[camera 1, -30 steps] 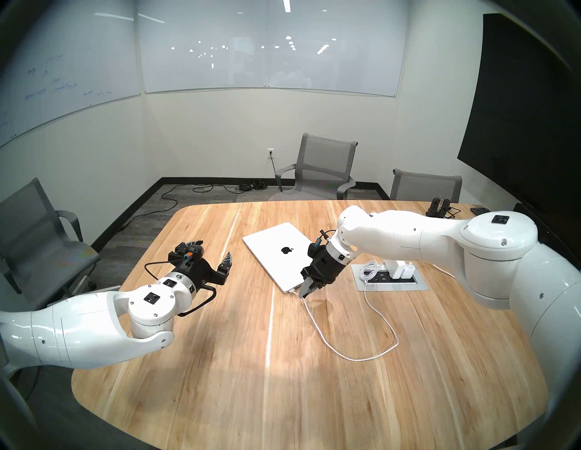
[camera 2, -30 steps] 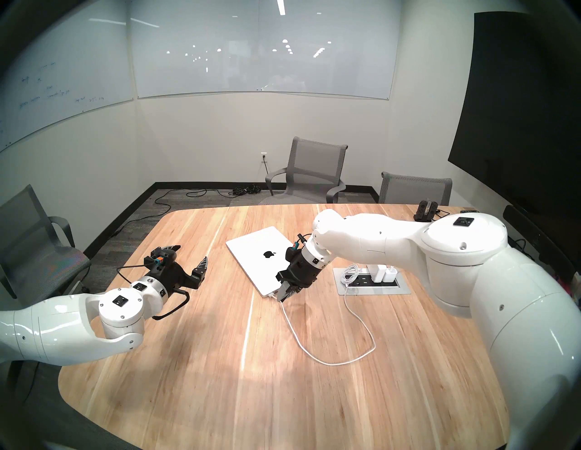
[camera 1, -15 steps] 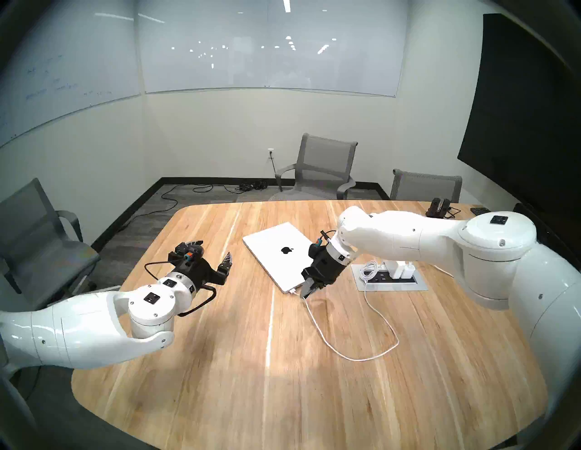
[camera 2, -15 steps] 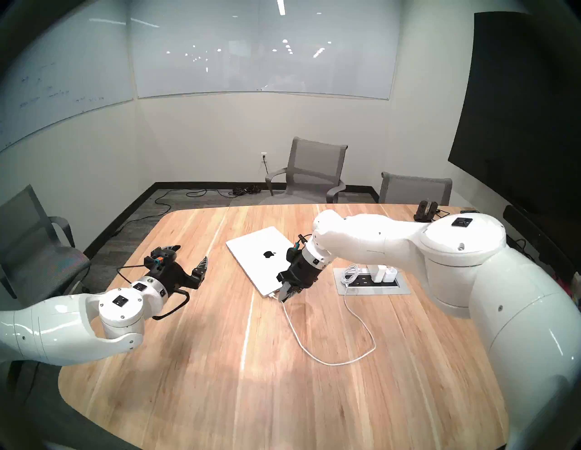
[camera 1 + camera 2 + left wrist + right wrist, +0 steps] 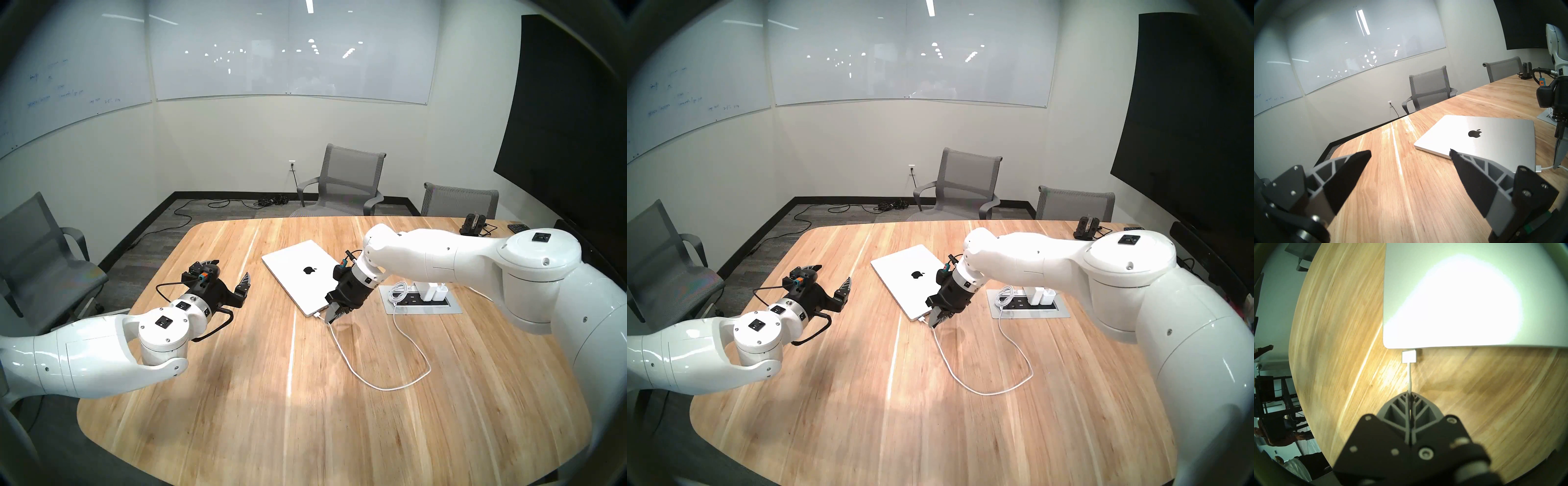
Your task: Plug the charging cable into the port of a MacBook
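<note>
The MacBook point(image 5: 302, 275) point(image 5: 910, 276) point(image 5: 1491, 135) point(image 5: 1466, 293) lies shut on the wooden table, logo up. My right gripper point(image 5: 328, 320) point(image 5: 931, 324) point(image 5: 1409, 393) is shut on the white charging cable point(image 5: 383, 385) point(image 5: 986, 390) point(image 5: 1409, 377) just behind its connector. The small flat connector point(image 5: 1408, 356) point(image 5: 1538, 169) point(image 5: 317, 315) sits against the laptop's near edge by the corner; how deep it sits I cannot see. My left gripper point(image 5: 230, 269) point(image 5: 834, 273) point(image 5: 1410, 153) hovers open and empty to the laptop's left.
A power box point(image 5: 420, 298) point(image 5: 1027, 302) set into the table holds white chargers and a coiled white cable point(image 5: 397, 292). The charging cable loops over the table toward me. A dark device point(image 5: 473, 224) stands at the far right. Grey chairs point(image 5: 346, 183) surround the table.
The right wrist has barely moved; the connector and the cable loop look much the same. The left arm stayed still.
</note>
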`<state>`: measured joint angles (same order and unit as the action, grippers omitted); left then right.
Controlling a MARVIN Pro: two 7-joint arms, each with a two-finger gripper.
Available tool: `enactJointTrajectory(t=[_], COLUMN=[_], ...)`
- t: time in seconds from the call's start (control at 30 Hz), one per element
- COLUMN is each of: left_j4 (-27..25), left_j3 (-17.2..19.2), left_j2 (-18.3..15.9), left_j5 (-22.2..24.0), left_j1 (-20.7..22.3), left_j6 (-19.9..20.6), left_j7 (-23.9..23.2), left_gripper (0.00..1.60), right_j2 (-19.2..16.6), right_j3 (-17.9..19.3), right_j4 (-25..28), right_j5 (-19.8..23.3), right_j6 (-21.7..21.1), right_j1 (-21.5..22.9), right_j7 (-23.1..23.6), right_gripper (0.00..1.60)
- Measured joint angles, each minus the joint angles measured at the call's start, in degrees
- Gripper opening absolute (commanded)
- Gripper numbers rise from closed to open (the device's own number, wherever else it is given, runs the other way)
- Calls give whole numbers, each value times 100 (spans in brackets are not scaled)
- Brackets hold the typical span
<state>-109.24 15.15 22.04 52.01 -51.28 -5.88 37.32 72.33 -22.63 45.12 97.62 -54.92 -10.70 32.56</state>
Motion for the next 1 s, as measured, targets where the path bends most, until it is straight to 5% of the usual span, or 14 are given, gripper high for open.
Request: enactJointTrajectory(t=[1.0], left_j4=[0], left_j3=[0], left_j2=[0], left_j5=[0], left_j1=[0], left_j6=[0], left_j7=[0], left_gripper=[160], right_j2=[-158], right_j3=[66], right_j4=[273], right_j5=[175], right_j6=[0], right_j1=[48], right_j7=[-119], right_gripper=[0])
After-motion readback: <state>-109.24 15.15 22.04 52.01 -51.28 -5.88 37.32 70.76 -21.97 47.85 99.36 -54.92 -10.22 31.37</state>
